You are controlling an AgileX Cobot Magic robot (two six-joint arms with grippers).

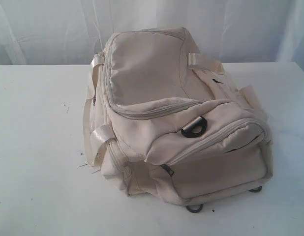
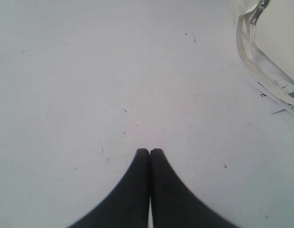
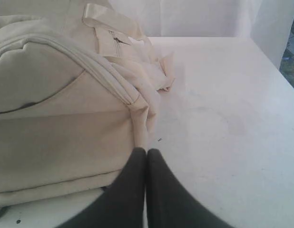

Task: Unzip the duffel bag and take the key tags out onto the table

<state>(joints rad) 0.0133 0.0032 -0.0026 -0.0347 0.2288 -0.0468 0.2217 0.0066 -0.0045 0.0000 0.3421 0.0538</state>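
Bag [image 1: 181, 118] lies mid-table [image 1: 39, 162], white top with dark specks, pale curtain [image 1: 44, 29] behind. My left gripper [image 2: 149, 152] is closed and empty over bare table. My right gripper [image 3: 146, 151] is closed and empty just beside the bag's end.

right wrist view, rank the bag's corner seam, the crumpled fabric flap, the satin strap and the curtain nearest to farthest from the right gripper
1. corner seam of the duffel bag: just ahead of the right gripper.
2. crumpled fabric flap: farther along the bag's side, low by the table.
3. satin strap: on the bag's far part.
4. curtain: beyond the table's far edge.
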